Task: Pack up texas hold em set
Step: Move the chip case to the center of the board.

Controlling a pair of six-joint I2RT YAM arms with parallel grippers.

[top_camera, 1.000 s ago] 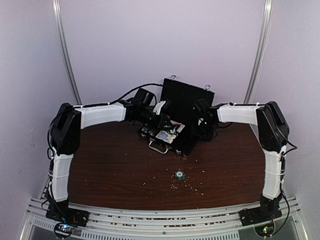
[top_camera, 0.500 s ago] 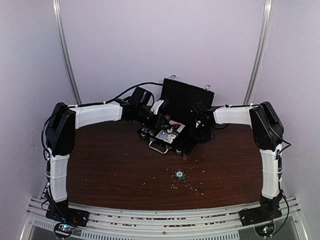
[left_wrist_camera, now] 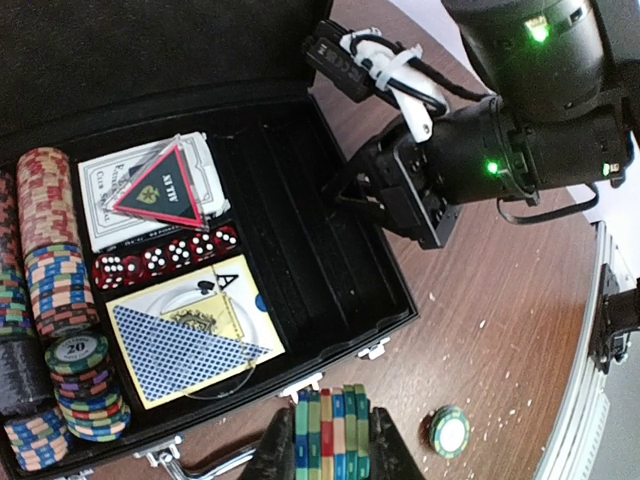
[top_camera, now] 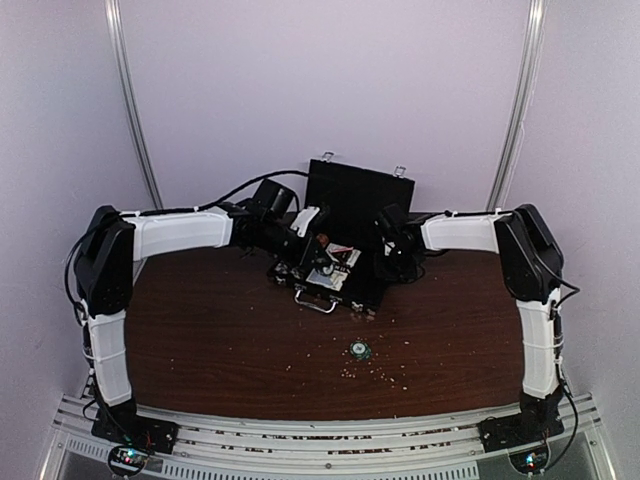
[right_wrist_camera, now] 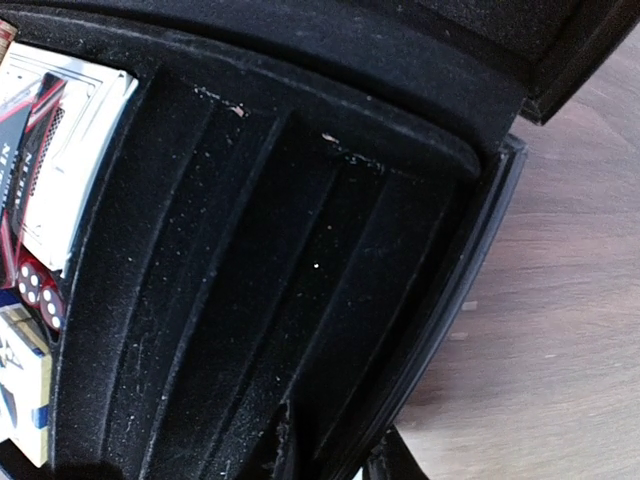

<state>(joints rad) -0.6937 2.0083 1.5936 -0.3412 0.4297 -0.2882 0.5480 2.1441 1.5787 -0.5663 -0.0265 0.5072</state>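
The black case [top_camera: 362, 192] of the texas hold em set lies open at the back of the table, lid upright. Inside it are rows of striped chips [left_wrist_camera: 55, 300], two card decks [left_wrist_camera: 150, 190], red dice [left_wrist_camera: 165, 260] and bare black slots [right_wrist_camera: 250, 250] on the right. My left gripper [left_wrist_camera: 325, 440] hovers at the case's front edge, shut on a stack of several chips [left_wrist_camera: 345, 425]. My right gripper [right_wrist_camera: 335, 452] straddles the case's right wall, one finger inside and one outside, closed on it. One green chip [top_camera: 359, 350] lies loose on the table.
Pale crumbs are scattered over the brown table [top_camera: 220, 340] around the loose chip [left_wrist_camera: 448, 430]. A slotted metal rail [top_camera: 320, 445] runs along the near edge. White walls enclose the back and sides.
The right gripper has closed on the case's right wall. The case and both arms have shifted a little to the left. The left gripper still holds its chips.
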